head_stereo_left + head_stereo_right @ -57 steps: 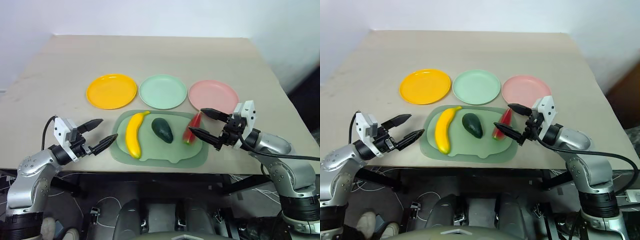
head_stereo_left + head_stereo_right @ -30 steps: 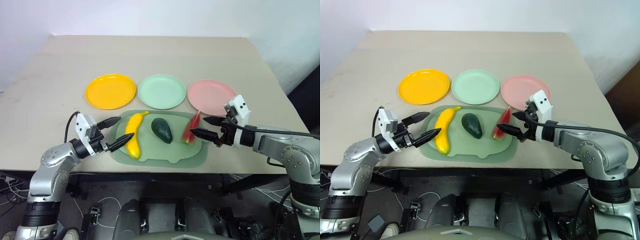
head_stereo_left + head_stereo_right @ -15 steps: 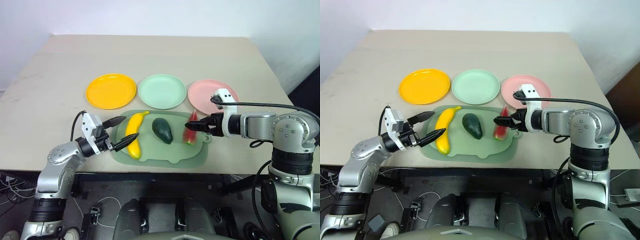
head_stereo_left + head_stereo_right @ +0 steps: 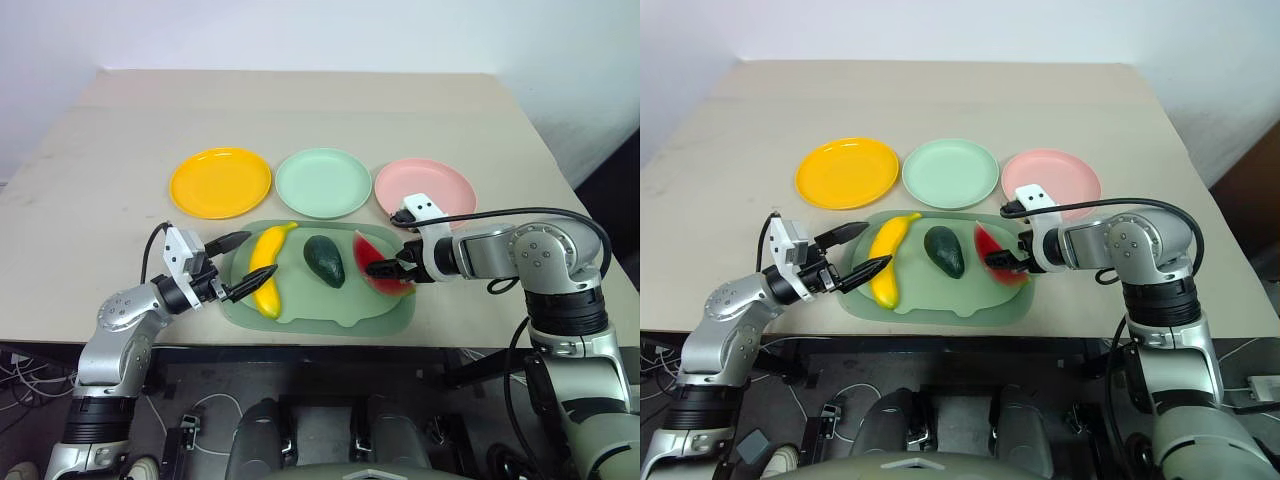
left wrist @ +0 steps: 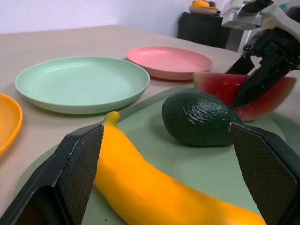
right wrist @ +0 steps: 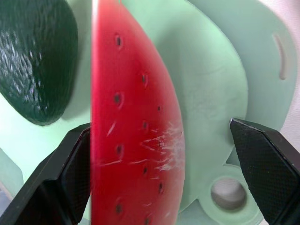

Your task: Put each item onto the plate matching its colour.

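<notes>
Now tipped flat: watermelon wedge (image 4: 383,268), between spread right claw (image 4: 392,265). Left claw (image 4: 243,265) spread beside banana (image 4: 264,268). Plates (image 4: 323,182) empty, upper middle.

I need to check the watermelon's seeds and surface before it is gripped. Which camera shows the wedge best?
The right wrist view: the watermelon wedge lies close up between the open right tool. The eye views show it small on the mat; in the left wrist view a finger crosses it.
</notes>
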